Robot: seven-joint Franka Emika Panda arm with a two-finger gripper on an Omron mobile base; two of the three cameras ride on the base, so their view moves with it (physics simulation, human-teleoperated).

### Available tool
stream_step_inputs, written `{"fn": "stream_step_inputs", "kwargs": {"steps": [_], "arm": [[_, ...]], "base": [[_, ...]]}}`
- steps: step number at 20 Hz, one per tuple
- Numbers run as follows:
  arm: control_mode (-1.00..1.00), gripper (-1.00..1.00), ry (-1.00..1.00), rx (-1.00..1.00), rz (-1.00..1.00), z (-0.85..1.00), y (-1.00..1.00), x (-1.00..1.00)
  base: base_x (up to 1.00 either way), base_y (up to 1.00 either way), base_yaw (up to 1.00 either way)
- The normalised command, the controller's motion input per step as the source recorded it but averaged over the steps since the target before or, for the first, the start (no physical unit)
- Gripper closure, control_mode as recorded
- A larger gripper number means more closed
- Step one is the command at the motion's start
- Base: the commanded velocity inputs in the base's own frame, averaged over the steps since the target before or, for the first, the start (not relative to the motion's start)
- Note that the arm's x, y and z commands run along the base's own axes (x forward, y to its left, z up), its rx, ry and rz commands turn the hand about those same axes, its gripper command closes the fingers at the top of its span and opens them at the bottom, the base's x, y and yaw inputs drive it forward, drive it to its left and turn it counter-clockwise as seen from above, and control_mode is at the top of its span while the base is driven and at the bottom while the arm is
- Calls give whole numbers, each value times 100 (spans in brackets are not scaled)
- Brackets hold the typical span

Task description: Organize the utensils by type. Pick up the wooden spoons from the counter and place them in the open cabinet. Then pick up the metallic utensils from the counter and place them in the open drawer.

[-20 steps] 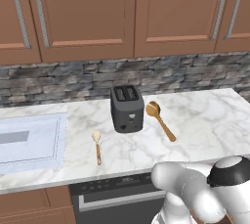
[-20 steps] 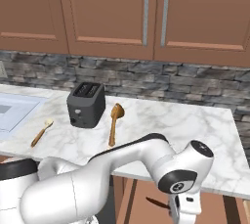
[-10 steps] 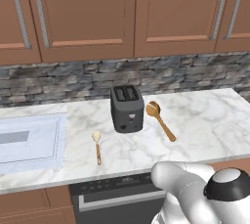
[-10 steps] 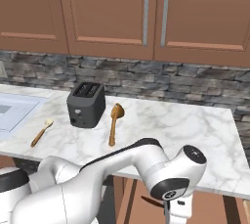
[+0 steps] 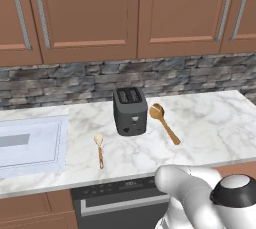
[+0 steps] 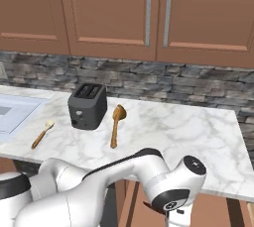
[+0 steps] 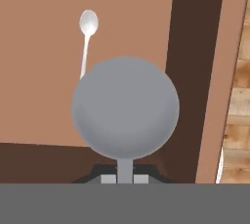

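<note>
We hold a metal ladle [image 7: 125, 108] clamped in our gripper [image 7: 125, 179] over the open drawer [image 7: 58, 71], where a silver spoon [image 7: 88, 27] lies, while both wooden spoons [image 5: 163, 120] wait on the counter [image 5: 210, 123].

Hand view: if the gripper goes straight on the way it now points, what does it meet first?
The grey round utensil held in the gripper leads; it would probably touch the brown drawer floor first, near the silver spoon. Depth is unclear.
</note>
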Motion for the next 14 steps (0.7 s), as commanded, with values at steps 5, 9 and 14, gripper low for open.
{"fn": "stream_step_inputs", "kwargs": {"steps": [5,9,14], "arm": [[-100,100,0,-1,-1,-38,-8,24],[-100,100,1,-3,0,-40,-10,12],[-100,100,0,-7,0,-41,-9,9]], "base": [[0,0,0],[0,0,0],[0,0,0]]}}
